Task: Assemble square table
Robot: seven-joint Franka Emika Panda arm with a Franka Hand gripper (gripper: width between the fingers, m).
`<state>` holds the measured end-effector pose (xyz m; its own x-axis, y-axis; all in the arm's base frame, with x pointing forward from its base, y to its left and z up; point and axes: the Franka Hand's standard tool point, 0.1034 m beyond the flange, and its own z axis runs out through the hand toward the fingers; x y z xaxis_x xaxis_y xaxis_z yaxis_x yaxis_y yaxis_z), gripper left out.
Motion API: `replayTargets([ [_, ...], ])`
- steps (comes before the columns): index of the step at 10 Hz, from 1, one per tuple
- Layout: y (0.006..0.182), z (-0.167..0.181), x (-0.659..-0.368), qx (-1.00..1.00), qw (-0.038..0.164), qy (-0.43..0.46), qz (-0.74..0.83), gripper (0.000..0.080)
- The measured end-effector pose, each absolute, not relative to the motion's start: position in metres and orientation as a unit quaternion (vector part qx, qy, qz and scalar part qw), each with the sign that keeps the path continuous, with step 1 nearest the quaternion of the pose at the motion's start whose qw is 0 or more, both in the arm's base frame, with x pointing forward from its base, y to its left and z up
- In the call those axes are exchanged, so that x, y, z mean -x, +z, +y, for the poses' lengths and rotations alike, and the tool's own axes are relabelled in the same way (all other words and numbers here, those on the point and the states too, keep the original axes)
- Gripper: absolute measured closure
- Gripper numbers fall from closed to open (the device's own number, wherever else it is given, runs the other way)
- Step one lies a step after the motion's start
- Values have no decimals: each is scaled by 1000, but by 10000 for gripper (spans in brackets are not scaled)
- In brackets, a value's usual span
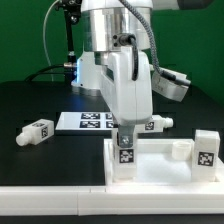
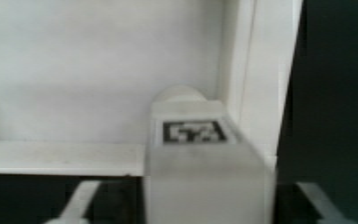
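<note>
The black work surface (image 1: 30,105) lies open across the nine o'clock half of the exterior view. The Panda arm (image 1: 118,60) hangs down over the centre. The square tabletop (image 1: 160,168) sits at five o'clock, close to the surface's near edge, and the frame cuts off its three o'clock side. The marker board (image 1: 85,121) lies flat beyond it, toward ten o'clock.

An upright leg (image 1: 206,150) stands at the tabletop's three o'clock end. The corner leg (image 1: 126,155) stands at its nine o'clock corner, directly beneath the gripper (image 1: 125,138). In the wrist view it stands just inside the raised rim (image 2: 247,60).

A left loose leg (image 1: 38,130) lies alone at nine o'clock with bare surface around it. A back loose leg (image 1: 157,124) lies just behind the tabletop.

The jaws straddle the corner leg. I cannot tell whether they are pressing on it.
</note>
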<state>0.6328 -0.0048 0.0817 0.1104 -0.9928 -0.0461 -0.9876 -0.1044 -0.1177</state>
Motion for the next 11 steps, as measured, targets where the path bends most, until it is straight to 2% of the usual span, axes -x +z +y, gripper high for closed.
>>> replayTargets([
  [1, 83, -2, -633, 782, 50, -28, 620, 301],
  [2, 83, 5, -634, 828, 39, -36, 559, 178],
  [3, 82, 11, -635, 894, 29, -45, 444, 158],
  [5, 81, 13, -634, 931, 24, -47, 360, 151],
  [6, 81, 12, -635, 943, 22, -48, 327, 151],
  [9, 81, 2, -642, 994, -2, -68, 90, 151],
  [10, 79, 4, -641, 995, -2, -70, 69, 151],
  [11, 79, 4, -641, 992, 1, -69, 107, 282],
])
